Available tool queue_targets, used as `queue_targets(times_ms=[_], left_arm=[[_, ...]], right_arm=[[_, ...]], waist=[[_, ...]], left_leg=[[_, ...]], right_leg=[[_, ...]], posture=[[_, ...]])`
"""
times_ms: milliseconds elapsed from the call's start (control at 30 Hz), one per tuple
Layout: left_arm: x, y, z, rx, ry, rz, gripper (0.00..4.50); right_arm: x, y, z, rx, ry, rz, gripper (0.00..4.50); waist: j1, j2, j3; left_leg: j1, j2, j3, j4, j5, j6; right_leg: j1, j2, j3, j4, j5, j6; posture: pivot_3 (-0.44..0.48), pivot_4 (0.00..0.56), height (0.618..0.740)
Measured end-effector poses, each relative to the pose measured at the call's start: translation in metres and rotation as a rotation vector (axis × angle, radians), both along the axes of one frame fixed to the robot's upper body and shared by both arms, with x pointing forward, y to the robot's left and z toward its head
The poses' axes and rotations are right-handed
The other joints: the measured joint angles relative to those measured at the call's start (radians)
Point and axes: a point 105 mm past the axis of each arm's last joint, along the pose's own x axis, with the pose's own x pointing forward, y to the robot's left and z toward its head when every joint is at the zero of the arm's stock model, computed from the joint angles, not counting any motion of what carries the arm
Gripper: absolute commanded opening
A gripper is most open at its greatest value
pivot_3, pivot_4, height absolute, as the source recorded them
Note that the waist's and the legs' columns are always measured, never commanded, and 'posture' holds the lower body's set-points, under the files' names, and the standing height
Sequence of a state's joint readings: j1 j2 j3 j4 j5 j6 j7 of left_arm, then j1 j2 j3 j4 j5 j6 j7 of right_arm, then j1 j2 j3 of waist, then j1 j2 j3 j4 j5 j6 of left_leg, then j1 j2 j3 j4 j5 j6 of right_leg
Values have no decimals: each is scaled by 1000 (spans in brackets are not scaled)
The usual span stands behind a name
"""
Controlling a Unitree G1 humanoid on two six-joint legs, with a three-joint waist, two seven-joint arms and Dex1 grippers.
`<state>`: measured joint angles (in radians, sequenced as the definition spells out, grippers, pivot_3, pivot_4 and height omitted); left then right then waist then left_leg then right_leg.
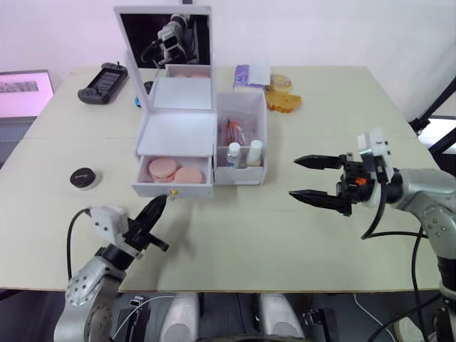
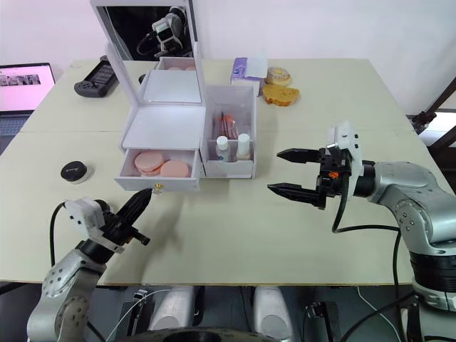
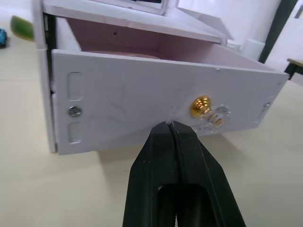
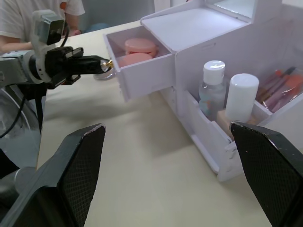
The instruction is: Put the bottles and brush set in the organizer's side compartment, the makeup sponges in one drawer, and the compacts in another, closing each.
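Two makeup sponges (image 1: 175, 171) in open drawer (image 1: 173, 189) (unclosed) | left gripper (image 1: 158, 206) fingers pressed together | right gripper (image 1: 311, 179) spread | compacts (image 1: 85, 177) left

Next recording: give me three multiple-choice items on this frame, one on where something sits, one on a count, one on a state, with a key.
1. Where are the two bottles?
A. On the table by the tissue pack
B. In the organizer's side compartment
C. In the open drawer

2. How many makeup sponges lie in the open drawer?
A. None
B. Two
C. Four

3. How do the left gripper and the right gripper stand?
A. Left shut, right open
B. Left open, right shut
C. Both shut on bottles

Key: 1 B, both white caps stand at the bin's front; 2 B, two pink rounds lie side by side; 3 A, the left fingers meet near the gold knob, the right ones are spread and empty.
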<state>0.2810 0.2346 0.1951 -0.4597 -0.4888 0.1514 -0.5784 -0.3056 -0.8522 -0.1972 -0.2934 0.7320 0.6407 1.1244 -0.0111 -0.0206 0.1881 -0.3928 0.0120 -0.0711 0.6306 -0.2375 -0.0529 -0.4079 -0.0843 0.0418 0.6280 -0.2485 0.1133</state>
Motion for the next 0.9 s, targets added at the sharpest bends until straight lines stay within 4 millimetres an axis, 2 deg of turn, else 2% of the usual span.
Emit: queue_targets(times_ms=[200,500,900], left_arm=[[16,-4,-3,-17,17,-12,33],[54,-16,6,25,39,-49,33],[73,-15,10,18,60,-13,33]], right_arm=[[-2,-3,0,-3,-5,-11,4500],[-7,-6,-1,-4,-10,-44,4500],[-12,-11,-5,1,5,-77,4500]], waist=[[-2,0,0],[0,0,0],[6,0,0]], left_leg=[[0,0,0,0,0,0],[0,0,-1,0,0,0],[0,0,-2,1,0,0]], right_leg=[[0,1,0,0,0,0],[0,2,0,0,0,1],[1,2,0,1,0,0]], posture=[[0,150,740],[0,150,740],[0,150,740]])
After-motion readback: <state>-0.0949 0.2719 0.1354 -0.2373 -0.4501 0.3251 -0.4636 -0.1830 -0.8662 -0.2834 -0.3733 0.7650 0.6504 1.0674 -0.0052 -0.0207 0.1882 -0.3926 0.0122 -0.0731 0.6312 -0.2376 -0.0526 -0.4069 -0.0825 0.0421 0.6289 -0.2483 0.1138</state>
